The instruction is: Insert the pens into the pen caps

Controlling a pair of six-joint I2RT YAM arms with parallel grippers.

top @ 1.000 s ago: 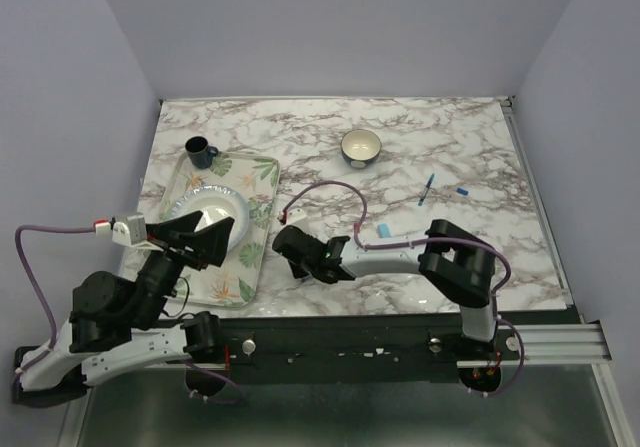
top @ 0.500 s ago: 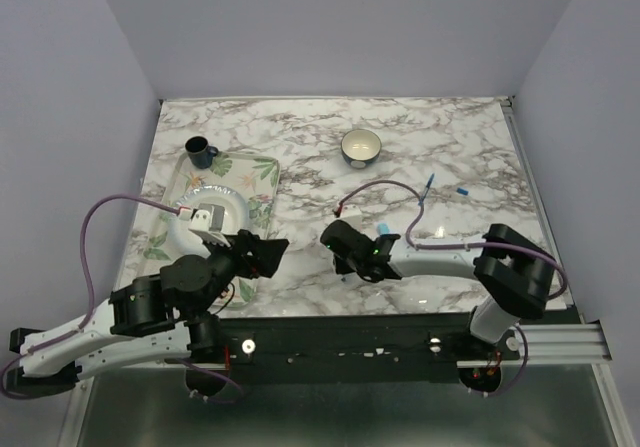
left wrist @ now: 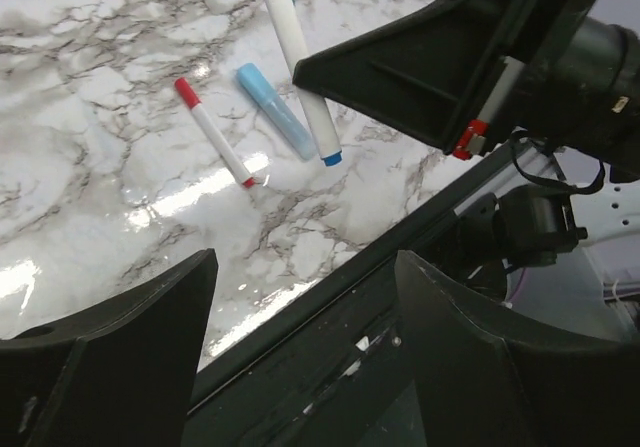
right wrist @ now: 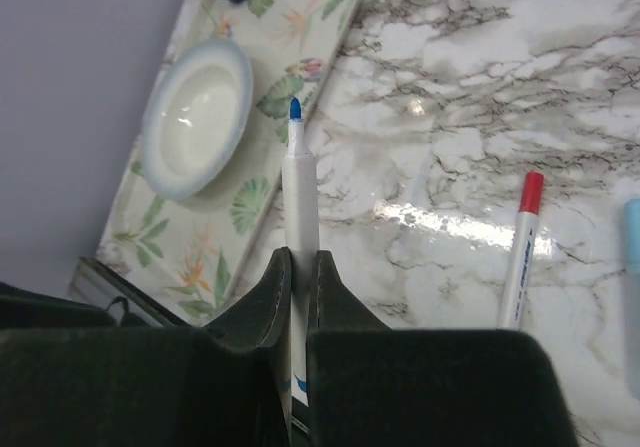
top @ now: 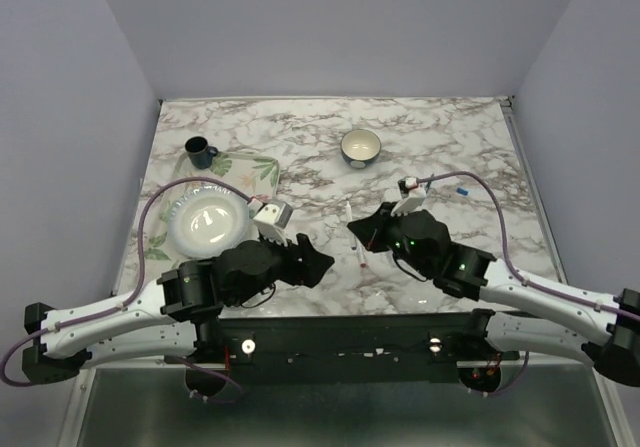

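Note:
My right gripper (top: 364, 226) (right wrist: 297, 257) is shut on a white pen with a blue tip (right wrist: 298, 182), which also shows in the top view (top: 348, 212) and the left wrist view (left wrist: 296, 52). A white pen with a red tip (top: 358, 250) (left wrist: 213, 132) (right wrist: 520, 257) lies on the marble just beside it. A thicker pale blue marker (left wrist: 275, 110) lies next to that pen. My left gripper (top: 312, 258) (left wrist: 300, 267) is open and empty, high over the table's near edge. A small blue cap (top: 462, 192) lies at the right.
A leaf-patterned tray (top: 256, 171) at the left holds a white plate (top: 207, 220). A dark mug (top: 199, 151) stands at the tray's far corner. A bowl (top: 361, 147) stands at the back centre. The black rail (left wrist: 330, 297) runs along the near edge.
Both arms have swung in toward the table's middle. The left gripper moved right off the tray. The right gripper moved right and back, and now covers the pale blue marker in the top view.

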